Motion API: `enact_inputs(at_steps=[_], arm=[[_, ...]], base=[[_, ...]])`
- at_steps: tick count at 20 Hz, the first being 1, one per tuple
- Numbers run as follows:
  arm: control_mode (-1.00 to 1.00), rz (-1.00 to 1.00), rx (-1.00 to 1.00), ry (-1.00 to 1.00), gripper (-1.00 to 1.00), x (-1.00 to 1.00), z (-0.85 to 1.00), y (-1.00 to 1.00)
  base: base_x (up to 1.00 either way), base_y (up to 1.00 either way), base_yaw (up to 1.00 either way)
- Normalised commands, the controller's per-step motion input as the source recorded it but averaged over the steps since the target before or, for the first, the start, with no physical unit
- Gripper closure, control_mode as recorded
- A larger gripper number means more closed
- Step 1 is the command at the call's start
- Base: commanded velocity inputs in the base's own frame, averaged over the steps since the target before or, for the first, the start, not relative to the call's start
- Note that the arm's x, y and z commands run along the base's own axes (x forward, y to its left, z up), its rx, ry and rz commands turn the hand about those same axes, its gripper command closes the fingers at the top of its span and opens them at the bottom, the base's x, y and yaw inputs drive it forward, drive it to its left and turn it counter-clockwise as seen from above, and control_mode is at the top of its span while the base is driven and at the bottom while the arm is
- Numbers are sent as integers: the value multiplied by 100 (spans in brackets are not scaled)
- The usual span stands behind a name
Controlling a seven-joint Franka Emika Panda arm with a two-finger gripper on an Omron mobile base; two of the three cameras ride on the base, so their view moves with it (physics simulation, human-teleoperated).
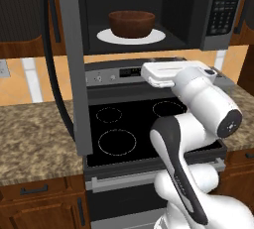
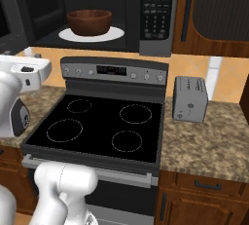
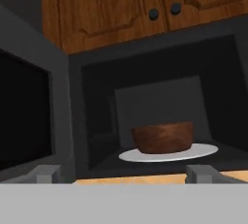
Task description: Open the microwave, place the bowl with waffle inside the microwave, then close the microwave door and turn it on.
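Hand view: bowl point(image 3: 162, 138) sits on turntable point(image 3: 168, 153) in microwave point(image 3: 145, 72)
Door point(image 1: 74, 64): swung open
Tool point(image 3: 124, 173): spread wide, empty
Waffle: probably hidden in bowl

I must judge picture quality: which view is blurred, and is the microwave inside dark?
Hand view: soft, the bowl edges blurred. Left base view: sharp, the dark microwave cavity leaves the white turntable plain. Right base view: sharp, no glare on the stove.

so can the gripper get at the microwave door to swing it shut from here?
Probably yes. The microwave door stands wide open left of the gripper, whose jaws are open and empty, with nothing between them.
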Motion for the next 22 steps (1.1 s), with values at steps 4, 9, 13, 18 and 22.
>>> enact_inputs(at_steps=[4, 9, 13, 18, 22], arm=[[-100, 0, 0, 0, -100, 80, -34, 1], [-100, 0, -4, 0, -100, 67, -48, 25], [-100, 0, -11, 0, -100, 27, -60, 52], [-100, 0, -10, 0, -100, 29, -60, 58], [-100, 0, -5, 0, -100, 2, -15, 66]], base=[[0, 0, 0], [0, 0, 0], [0, 0, 0], [0, 0, 0], [0, 0, 0]])
